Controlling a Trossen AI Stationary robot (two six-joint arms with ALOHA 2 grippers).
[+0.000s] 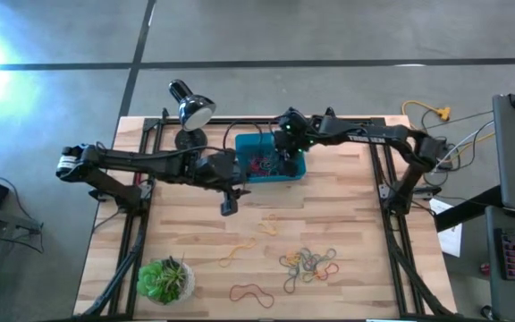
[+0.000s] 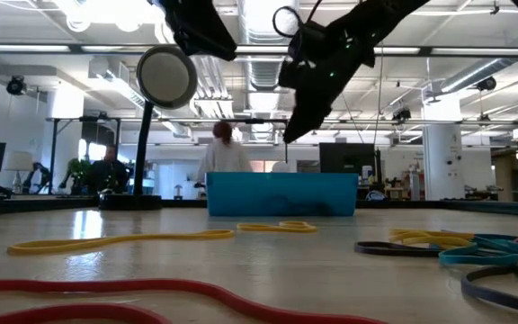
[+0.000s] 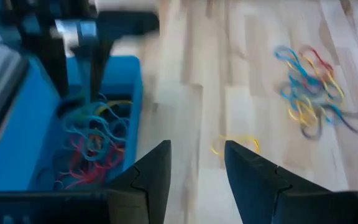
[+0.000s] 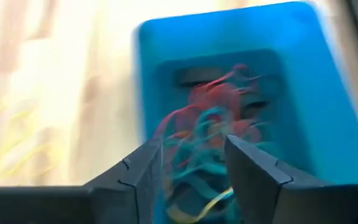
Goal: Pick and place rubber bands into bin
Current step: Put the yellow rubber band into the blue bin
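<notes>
Your right gripper (image 4: 188, 165) hangs over the bin (image 1: 295, 170), fingers parted, nothing held, a tangle of rubber bands (image 4: 207, 140) below it. Left gripper (image 3: 194, 168) sits beside the bin, fingers apart, empty. Loose bands (image 1: 309, 264) lie on the bench (image 1: 365, 241). Lamp (image 1: 190, 107) behind, plant (image 1: 164, 279) at the corner. Printed lettering on the right arm.

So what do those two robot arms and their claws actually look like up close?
Both arms are dark, nearly black, built of slim jointed segments. The left arm has a pale, silvery joint cap near its base. The right arm shows a small green light near its wrist. Each ends in a claw: the left claw and right claw both have two chunky black fingers with stepped, angular inner edges.
</notes>
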